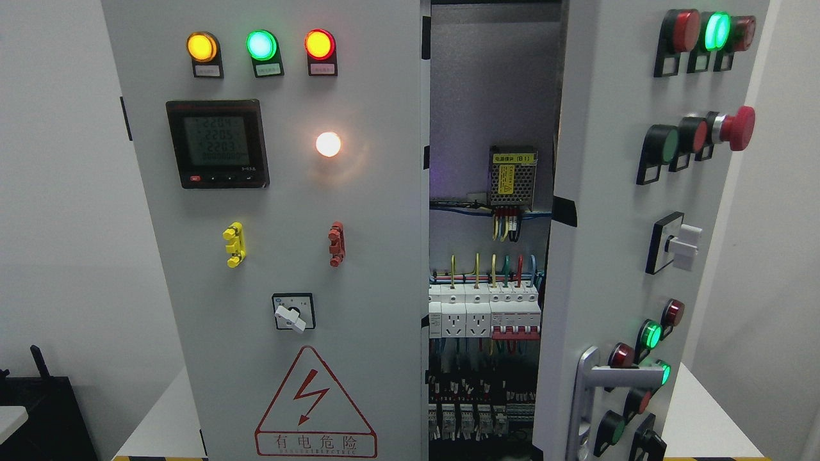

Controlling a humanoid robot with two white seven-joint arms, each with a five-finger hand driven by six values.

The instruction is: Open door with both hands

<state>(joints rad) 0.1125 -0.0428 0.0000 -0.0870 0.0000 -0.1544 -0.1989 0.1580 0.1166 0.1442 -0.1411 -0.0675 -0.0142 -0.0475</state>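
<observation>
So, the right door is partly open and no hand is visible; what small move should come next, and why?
Probably bring a hand up to the silver handle on the right door and pull it wider. The door stands ajar, breakers show through the gap, and neither hand is in view.

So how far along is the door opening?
Done: the right door is swung partly open, exposing the breakers inside. In hand: nothing, no hand is in view. Left: the left door looks closed, and the right could swing wider.
</observation>
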